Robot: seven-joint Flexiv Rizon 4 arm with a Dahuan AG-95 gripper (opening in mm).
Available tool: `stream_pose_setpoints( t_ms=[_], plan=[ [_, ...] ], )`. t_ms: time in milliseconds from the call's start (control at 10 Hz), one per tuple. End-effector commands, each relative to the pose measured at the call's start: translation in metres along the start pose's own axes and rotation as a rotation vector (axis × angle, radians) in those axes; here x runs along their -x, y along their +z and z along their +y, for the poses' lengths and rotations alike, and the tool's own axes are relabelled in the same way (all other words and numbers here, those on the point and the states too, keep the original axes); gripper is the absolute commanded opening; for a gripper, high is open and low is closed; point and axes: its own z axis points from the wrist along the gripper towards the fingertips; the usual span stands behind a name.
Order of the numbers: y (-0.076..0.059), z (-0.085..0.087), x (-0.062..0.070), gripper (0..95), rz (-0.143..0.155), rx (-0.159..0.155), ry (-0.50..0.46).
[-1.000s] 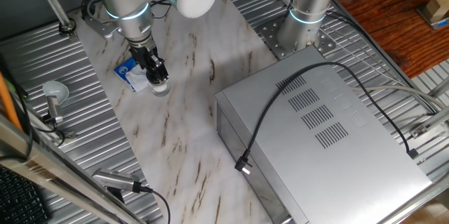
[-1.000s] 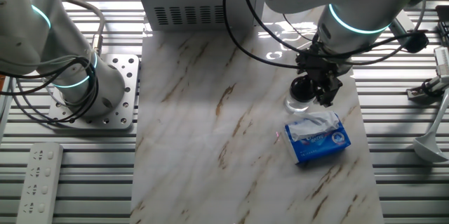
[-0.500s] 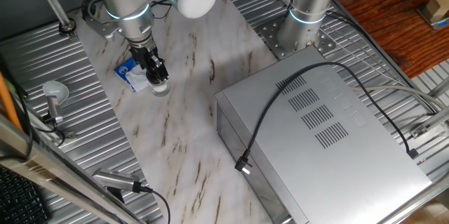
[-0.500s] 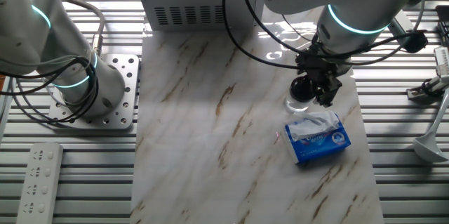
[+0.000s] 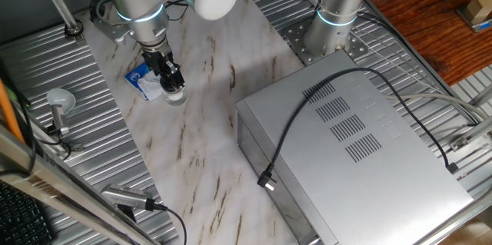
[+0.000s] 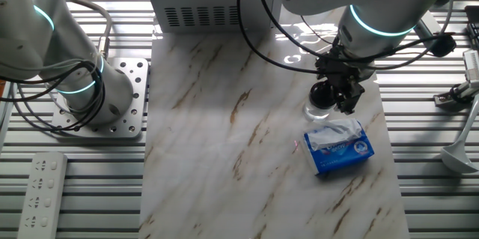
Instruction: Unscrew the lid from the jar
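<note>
Gripper (image 6: 330,94) down over jar (image 6: 316,110), fingers (image 5: 164,70) clamped on black lid (image 6: 323,94). Jar upright on marble top (image 6: 224,134), touching blue-white packet (image 6: 339,147).

Black lid (image 6: 322,93) sits atop the upright clear jar (image 6: 314,109).

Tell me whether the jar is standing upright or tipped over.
Upright. The jar stands on its base on the marble tabletop, black lid on top, with the gripper closed around that lid from above.
</note>
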Motion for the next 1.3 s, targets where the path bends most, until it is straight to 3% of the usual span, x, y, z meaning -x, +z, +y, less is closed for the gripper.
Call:
stream_pose_setpoints(
  t_ms=[100,900,1300],
  plan=[
    [0.0001,-0.0001,0.0002,57.0,0.000,0.000,0.001],
    [0.0000,-0.0001,0.0001,57.0,0.000,0.002,0.001],
    [-0.0001,0.0000,0.0001,57.0,-0.001,0.008,-0.067]
  ],
)
